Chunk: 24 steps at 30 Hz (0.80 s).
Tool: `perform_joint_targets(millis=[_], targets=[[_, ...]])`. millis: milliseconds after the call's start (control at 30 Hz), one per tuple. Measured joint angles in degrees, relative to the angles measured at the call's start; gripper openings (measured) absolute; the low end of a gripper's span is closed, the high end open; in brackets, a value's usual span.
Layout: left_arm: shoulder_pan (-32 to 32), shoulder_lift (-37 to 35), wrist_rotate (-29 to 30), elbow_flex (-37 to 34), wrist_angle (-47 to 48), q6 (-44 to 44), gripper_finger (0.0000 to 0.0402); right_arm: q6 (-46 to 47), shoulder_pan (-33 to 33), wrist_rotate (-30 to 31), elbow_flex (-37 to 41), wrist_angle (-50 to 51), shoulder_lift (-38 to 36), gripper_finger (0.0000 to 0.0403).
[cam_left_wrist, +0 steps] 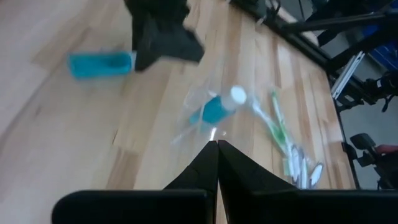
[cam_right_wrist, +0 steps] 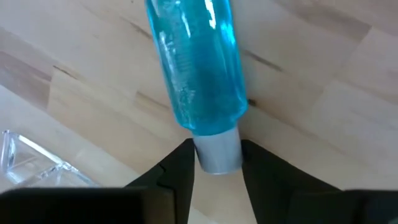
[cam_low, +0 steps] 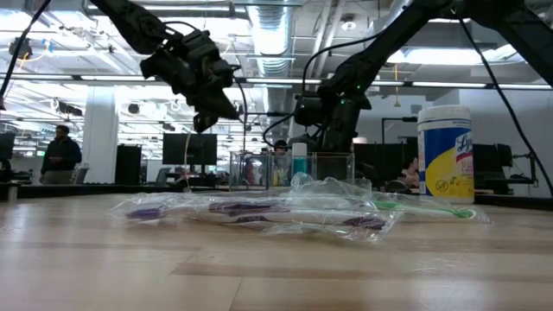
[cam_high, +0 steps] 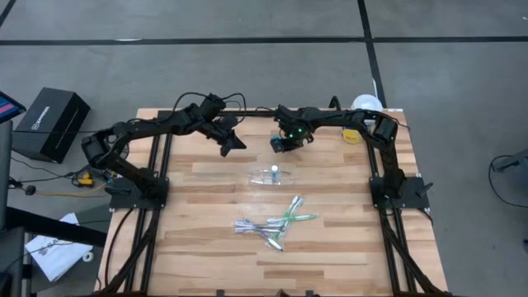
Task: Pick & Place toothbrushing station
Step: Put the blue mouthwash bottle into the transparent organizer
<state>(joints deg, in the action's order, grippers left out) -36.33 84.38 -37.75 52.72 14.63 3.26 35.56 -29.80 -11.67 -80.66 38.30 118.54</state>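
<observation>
Two grippers are hovering near the table's [cam_high: 206,247] far edge: right gripper [cam_right_wrist: 214,163] is clenching a tube [cam_right_wrist: 196,65] by its cap, left gripper [cam_left_wrist: 217,163] is clenched empty; cup [cam_high: 273,176] is lying mid-table.

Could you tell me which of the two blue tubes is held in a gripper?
The tube clamped by its cap in the right gripper; the other tube lies among clear plastic.

Bare table [cam_high: 206,256] in front; toothbrushes [cam_high: 272,224] mid-table, clear cup [cam_high: 272,176] behind, canister [cam_high: 365,106] at far-right corner.
</observation>
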Motion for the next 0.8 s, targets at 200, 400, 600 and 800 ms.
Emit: perform_joint_targets(millis=[200,400,600,800], targets=[[0.0,0.0,-0.3,-1.8,-0.2,0.3,0.0,-0.7,0.0,0.6,0.0,-0.1,0.0,0.0104],[0.0,0.0,-0.4,-1.8,-1.1,0.6,0.0,-1.7,-0.1,0.6,0.0,-0.2,0.0,0.0078],[0.0,0.0,-0.4,-1.8,-2.0,2.0,0.0,-2.6,0.0,0.5,0.0,-0.1,0.0,0.0078],[0.0,0.0,-0.5,-1.8,-3.7,2.2,0.0,-4.8,0.0,0.2,0.1,3.0,-2.6,0.0078]])
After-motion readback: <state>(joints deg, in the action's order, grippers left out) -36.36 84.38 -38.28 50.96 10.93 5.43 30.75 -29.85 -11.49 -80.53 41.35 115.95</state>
